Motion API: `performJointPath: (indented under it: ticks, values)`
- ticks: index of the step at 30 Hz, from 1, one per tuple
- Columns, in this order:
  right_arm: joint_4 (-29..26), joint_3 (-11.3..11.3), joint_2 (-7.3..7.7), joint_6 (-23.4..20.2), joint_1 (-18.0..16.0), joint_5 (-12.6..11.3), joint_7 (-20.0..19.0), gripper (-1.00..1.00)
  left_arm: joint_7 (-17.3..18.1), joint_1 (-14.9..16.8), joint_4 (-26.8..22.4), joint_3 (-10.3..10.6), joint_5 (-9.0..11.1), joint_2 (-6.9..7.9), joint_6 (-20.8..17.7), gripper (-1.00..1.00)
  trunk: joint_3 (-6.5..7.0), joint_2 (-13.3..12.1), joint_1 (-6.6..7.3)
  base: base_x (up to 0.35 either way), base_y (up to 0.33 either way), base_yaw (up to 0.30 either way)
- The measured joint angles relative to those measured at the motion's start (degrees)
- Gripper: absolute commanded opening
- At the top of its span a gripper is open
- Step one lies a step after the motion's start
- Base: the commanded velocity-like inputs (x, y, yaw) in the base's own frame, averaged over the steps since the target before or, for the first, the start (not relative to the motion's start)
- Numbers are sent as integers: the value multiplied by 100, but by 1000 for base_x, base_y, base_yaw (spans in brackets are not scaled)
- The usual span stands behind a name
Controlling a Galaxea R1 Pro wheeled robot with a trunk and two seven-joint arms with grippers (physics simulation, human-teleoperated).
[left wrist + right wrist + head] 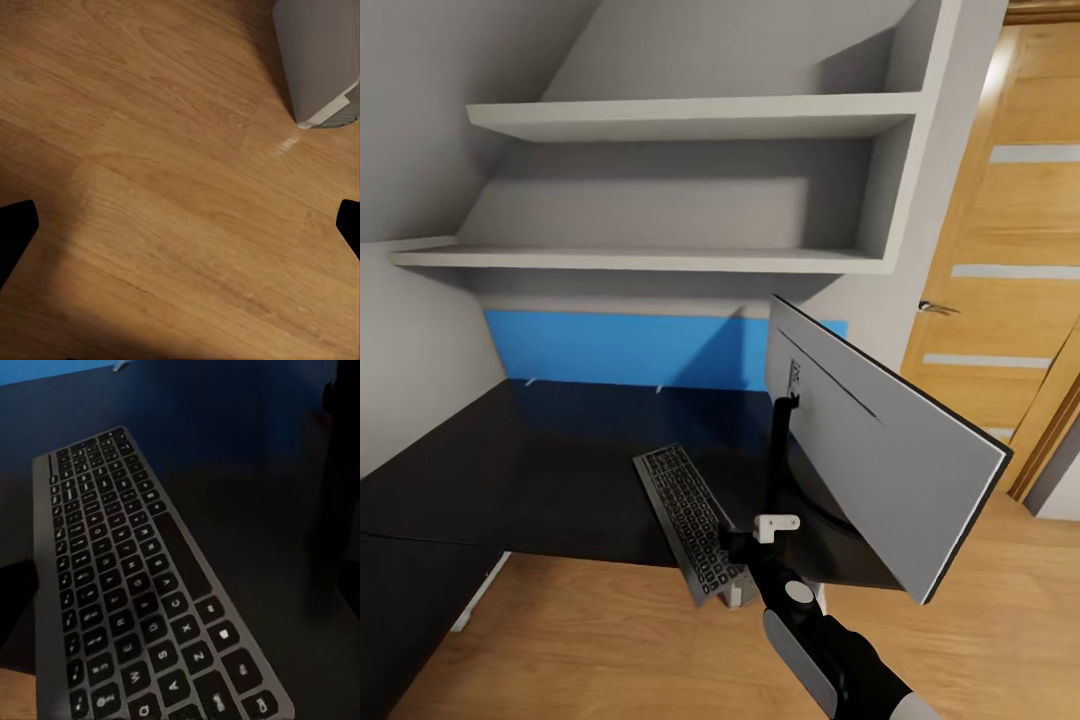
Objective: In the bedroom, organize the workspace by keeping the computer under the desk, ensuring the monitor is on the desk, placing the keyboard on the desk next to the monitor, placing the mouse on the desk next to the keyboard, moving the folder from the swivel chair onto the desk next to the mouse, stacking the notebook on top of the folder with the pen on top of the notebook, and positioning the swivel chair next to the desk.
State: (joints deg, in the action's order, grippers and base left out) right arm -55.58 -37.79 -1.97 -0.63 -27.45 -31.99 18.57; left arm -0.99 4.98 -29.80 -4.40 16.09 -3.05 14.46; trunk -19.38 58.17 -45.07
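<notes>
Found keyboard (685,515) lying askew on desk (560,470), near end poking out past the front edge, directly ahead of and just under right gripper (745,548). Seen up close from right wrist, keys (127,585) running away from the gripper toward the blue back panel (620,348). Could not tell whether right jaws were parted or closed, nor whether touching the frame. Noted monitor (880,450) just beyond the same gripper and to its right, silver back toward the robot, thin neck (780,450) very near the wrist.

Logged left gripper (180,225) hanging over bare wood floor (150,135), fingertips (15,225) spread wide, holding nothing; grey object's corner (319,60) ahead of it, not identified.

Risks judged:
- Overhanging end tipped off the edge by a downward press or a pull toward the robot.
- Monitor neck clipped by wrist during any sideways slide; screen toppled or turned.
- Thin frame lost from a shallow pinch.
</notes>
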Motion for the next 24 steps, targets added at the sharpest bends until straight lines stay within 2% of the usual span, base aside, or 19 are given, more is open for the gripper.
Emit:
performJointPath:
  ticks: [12,24]
  values:
    - [174,7,-18,-13,0,-6,0,100,0,0,0,0,-4,0,3,100,0,0,-1,295,0,0]
    - [457,12,-37,-43,0,-32,-62,100,0,0,0,0,-3,-8,8,100,0,-1,-3,58,0,0]
